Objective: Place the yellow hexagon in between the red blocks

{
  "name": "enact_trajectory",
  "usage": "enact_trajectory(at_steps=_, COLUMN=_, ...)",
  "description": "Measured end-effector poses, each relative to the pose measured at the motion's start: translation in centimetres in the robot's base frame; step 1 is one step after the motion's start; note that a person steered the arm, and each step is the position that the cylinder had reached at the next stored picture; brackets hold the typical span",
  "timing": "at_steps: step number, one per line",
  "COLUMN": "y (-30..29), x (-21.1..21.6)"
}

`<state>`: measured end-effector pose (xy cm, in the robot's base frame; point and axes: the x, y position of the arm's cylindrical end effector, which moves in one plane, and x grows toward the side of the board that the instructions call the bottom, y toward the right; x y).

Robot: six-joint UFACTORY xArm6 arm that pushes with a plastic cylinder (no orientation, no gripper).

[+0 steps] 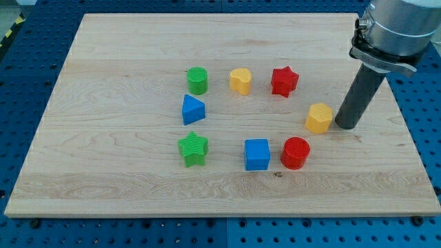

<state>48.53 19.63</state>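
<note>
My tip (345, 127) is down on the wooden board (110, 76) toward the view's right, at the end of the dark rod (360, 96). There are no jaws on this rig to open or close, so nothing is being grasped; the rod simply stands beside its target. The yellow hexagon (319, 117) sits just at my tip's 9 o'clock, so close that I cannot tell whether the two touch.

Taking that hexagon as the clock's centre, I count two red blocks: a red star (284, 81) at about 11 o'clock, near but apart, and a red cylinder (295, 153) at about 7 o'clock, also near. The hexagon lies off to the right of the line joining them, not squarely between them.

Further out I count two yellow blocks in all: the hexagon and a yellow heart-like block (240, 80) just left of the red star. There are two blue blocks: a blue cube (257, 154) just beside the red cylinder at its 9 o'clock, and a blue triangular block (193, 110) well off at the hexagon's 9 o'clock. There are two green blocks: a green cylinder (198, 80) at the triangular block's 12 o'clock and a green star (193, 149) at its 6 o'clock. That makes eight blocks, spread in a loose ring.
</note>
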Motion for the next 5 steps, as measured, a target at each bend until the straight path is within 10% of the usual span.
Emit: enact_trajectory(at_steps=5, y=-5.7, x=0.1)
